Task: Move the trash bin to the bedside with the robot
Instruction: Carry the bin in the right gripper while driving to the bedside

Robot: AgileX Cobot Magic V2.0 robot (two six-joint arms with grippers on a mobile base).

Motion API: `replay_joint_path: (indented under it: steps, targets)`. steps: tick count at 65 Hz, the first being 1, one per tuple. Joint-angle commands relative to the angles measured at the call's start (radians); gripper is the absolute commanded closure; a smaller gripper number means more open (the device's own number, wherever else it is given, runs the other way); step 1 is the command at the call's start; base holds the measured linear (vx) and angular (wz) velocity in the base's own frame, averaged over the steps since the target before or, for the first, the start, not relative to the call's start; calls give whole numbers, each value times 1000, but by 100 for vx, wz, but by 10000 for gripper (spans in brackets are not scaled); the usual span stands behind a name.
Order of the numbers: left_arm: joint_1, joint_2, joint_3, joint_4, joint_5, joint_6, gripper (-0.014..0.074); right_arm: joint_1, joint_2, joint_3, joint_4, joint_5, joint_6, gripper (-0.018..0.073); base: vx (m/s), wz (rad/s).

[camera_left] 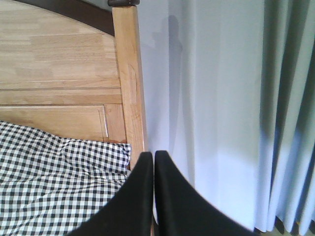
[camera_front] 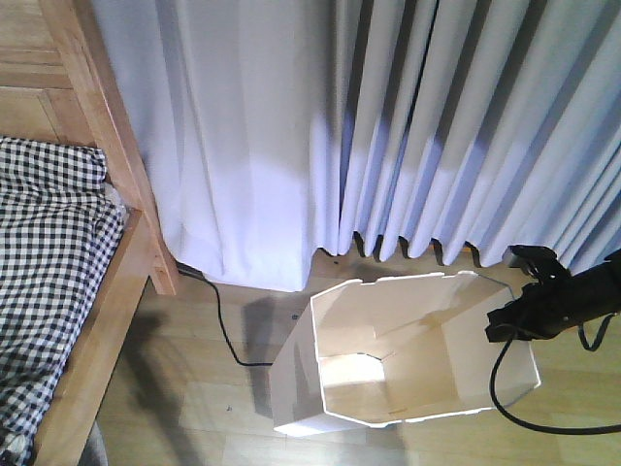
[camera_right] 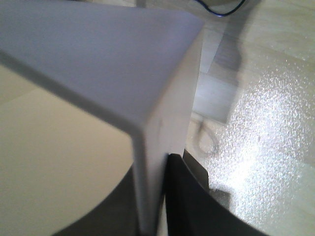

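The white trash bin is held above the wooden floor in front of the curtain, right of the bed, cream inside. My right gripper is shut on its right rim wall, one finger inside and one outside. The wooden bed frame with black-and-white checked bedding is at the left. In the left wrist view my left gripper is shut and empty, held in the air by the bed's headboard post above the checked bedding.
A long white-grey curtain hangs behind the bin and bed. A black cable runs over the floor between bed and bin. My right arm's cable loops down at the bin's right side.
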Motion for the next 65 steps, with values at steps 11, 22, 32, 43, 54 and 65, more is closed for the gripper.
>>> replay_joint_path:
  steps: [11,22,32,43,54,65]
  targets:
    - [-5,-5,-24,-2,-73,-4,603,-1,-75,-9,65,201,7,564,11,4]
    - [-5,-5,-24,-2,-73,-4,603,-1,-75,-9,65,201,7,564,8,3]
    - [-5,-5,-24,-2,-73,-4,603,-1,-75,-9,65,201,7,564,4,3]
    - [-5,-5,-24,-2,-73,-4,603,-1,-75,-9,65,201,7,564,1,0]
    - [-5,-5,-24,-2,-73,-4,603,-1,-75,-9,65,201,7,564,0,0]
    - [-5,-5,-24,-2,-73,-4,603,-1,-75,-9,72,181,15,564,0,0]
